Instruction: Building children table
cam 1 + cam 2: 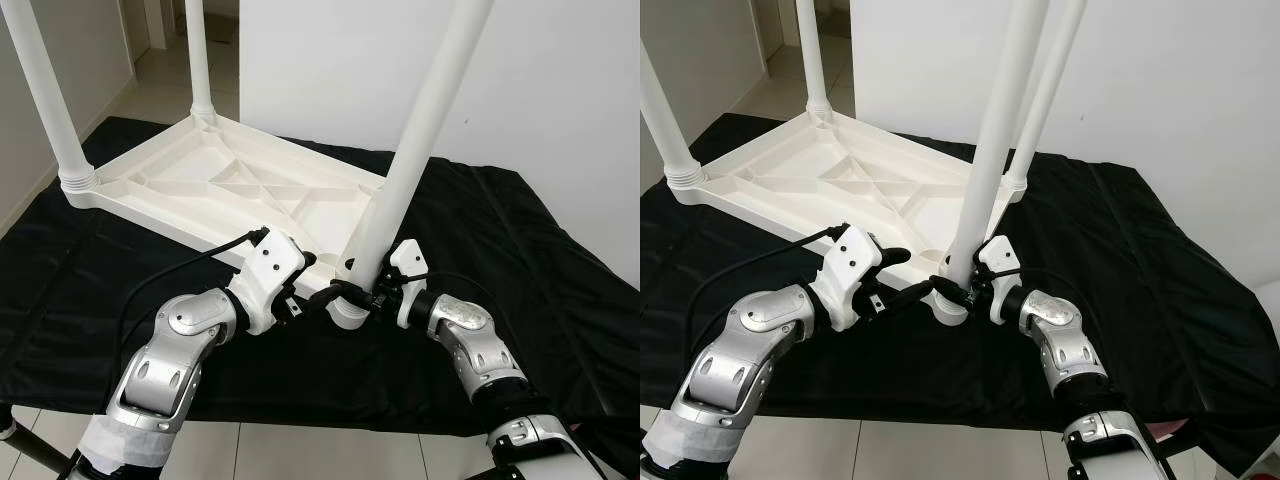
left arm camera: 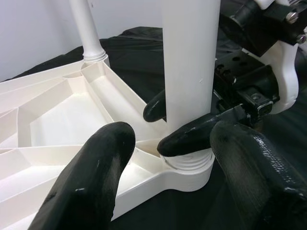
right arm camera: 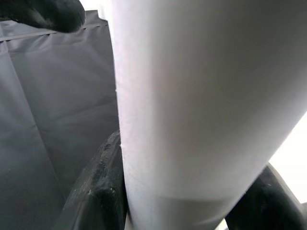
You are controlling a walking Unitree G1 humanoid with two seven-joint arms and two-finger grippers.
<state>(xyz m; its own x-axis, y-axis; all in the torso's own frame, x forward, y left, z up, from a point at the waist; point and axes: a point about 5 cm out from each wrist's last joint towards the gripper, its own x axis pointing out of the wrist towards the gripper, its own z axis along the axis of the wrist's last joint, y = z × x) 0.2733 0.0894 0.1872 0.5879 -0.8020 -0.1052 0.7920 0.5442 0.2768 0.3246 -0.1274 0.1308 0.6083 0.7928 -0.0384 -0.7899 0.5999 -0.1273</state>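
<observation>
The upturned tabletop (image 1: 210,185) lies on a black sheet (image 1: 520,300). The right gripper (image 1: 962,285), jaws pinching the near leg (image 1: 400,190) at its socket, could cross-thread it; the left gripper (image 1: 902,288) waits spread beside.

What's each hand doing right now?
Left hand: open, fingers spread either side of the near table leg's base, not gripping it.
Right hand: shut on the table leg just above its socket.

All four white legs (image 1: 420,140) run out of frame at the top, so their upper ends cannot be seen. The right gripper (image 1: 372,292) fingertips are in view around the nearest leg.
</observation>
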